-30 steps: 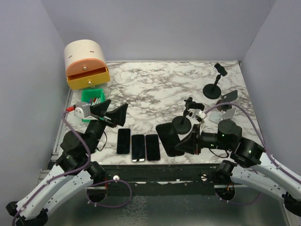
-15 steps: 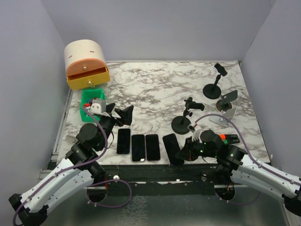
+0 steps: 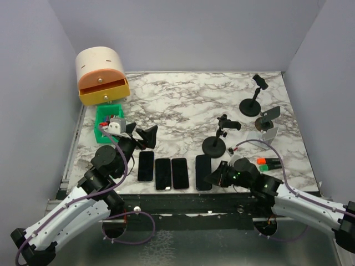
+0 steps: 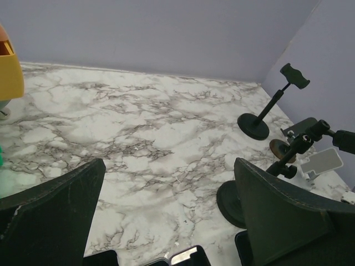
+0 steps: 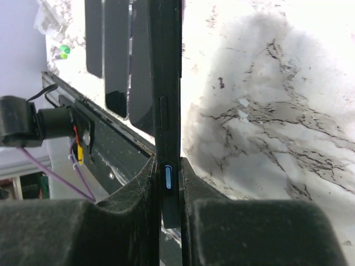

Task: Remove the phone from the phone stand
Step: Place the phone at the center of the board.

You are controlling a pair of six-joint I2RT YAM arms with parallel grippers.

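While the left gripper (image 3: 138,133) hangs with its jaws spread wide above the left side of the white-and-grey marble table (image 3: 177,102), close to a small green bin (image 3: 103,123), the right gripper (image 3: 217,177) is clamped narrowly on the thin black phone (image 3: 203,172) from its right side. That phone sits low at the table's near edge, at the right end of a row with three other black phones (image 3: 163,173). It lies just near of the black round-based phone stand (image 3: 214,145) and apart from it; whether it touches the marble cannot be told.

White arms (image 3: 77,213), black joints (image 3: 105,160), purple cables (image 3: 256,142)
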